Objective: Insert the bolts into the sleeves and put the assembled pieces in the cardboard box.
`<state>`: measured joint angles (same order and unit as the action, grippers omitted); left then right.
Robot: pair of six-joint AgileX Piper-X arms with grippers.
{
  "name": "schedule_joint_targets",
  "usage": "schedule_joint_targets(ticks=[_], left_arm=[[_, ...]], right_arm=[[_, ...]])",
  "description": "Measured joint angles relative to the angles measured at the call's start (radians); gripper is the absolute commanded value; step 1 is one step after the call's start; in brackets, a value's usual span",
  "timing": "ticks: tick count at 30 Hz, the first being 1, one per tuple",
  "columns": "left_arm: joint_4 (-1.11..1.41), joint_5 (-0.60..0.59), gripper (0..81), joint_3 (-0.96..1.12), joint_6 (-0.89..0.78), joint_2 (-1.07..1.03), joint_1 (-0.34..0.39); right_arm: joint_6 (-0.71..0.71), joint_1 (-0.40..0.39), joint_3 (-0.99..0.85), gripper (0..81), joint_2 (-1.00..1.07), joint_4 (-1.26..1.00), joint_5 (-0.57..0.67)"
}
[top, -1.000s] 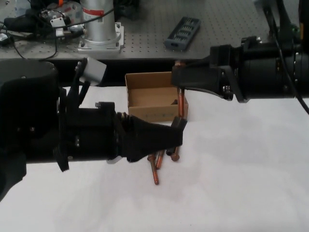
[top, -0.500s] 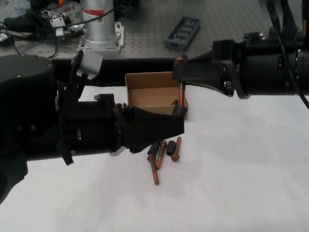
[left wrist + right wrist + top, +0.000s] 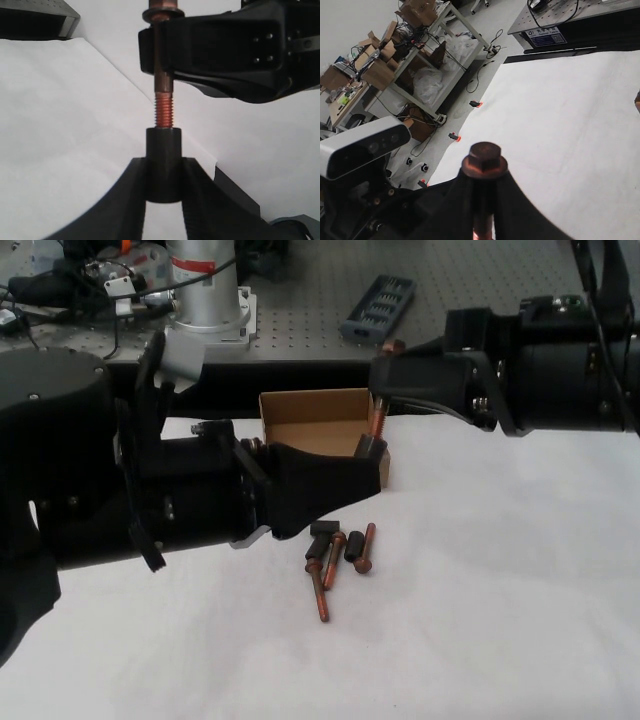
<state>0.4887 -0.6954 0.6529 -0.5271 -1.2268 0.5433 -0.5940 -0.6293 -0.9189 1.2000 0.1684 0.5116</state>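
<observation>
Left gripper point(image 3: 163, 170) first: its 2 fingers are closed tight around a black sleeve point(image 3: 163, 150), which stands upright with its open end facing up. Right gripper point(image 3: 156, 50) is clamped on a copper bolt point(image 3: 164, 107) just under the hex head, and that bolt hangs vertical too, head up, threaded tip pointing straight down. Long axes line up, folks: the thread tip sits right at the sleeve's mouth, and whether it is inside I cannot tell. From the high view the pair meets above the right near corner of the cardboard box point(image 3: 310, 410), with the left arm on the left and the right arm on the right. On the white sheet point(image 3: 500, 590), just near of the box, 3 spare bolts point(image 3: 322, 595) lie among a few spare sleeves point(image 3: 353, 546), shafts running roughly near to far.
</observation>
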Motion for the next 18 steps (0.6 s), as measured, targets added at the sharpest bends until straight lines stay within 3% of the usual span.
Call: schedule_joint_targets(ticks=[18], left_arm=[[0.013, 0.005, 0.6, 0.0, -0.015, 0.0, 0.0]], right_arm=[[0.013, 0.002, 0.0, 2.8, 0.0, -0.001, 0.048]])
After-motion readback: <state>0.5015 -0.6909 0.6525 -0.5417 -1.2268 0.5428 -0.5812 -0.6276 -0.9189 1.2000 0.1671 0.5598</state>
